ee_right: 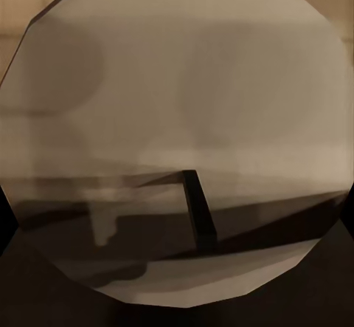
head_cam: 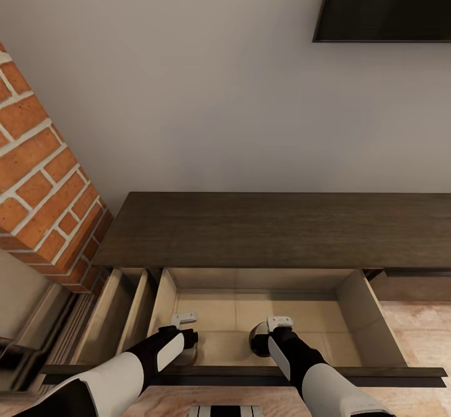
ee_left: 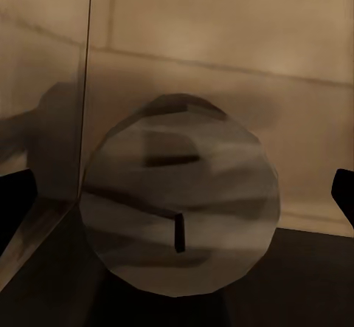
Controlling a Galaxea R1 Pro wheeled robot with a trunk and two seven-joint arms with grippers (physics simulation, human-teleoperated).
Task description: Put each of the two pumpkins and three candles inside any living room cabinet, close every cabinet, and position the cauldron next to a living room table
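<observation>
Cabinet [head_cam: 275, 229] drawer pulled open, pale inside showing. Both arms reach in over its front edge. Left gripper [head_cam: 185, 328] released, fingers apart, 1 candle [ee_left: 179, 194] just beyond it by the drawer's left wall. Right gripper [head_cam: 273, 332] with a 2nd candle [ee_right: 177, 142] very close; grasp cannot be told.

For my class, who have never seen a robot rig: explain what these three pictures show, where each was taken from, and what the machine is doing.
This is a simulated robot with two arms. The big picture looks down from its head at a long dark cabinet against the wall, with its drawer pulled open. Both arms reach into the pale drawer: the left gripper and the right gripper. The other two pictures come from cameras near each gripper, looking along its fingers. Each shows a squat grey candle seen from above, wick up: one before the left gripper, one very close to the right. Whether either candle is gripped or already released, I cannot tell.
</observation>
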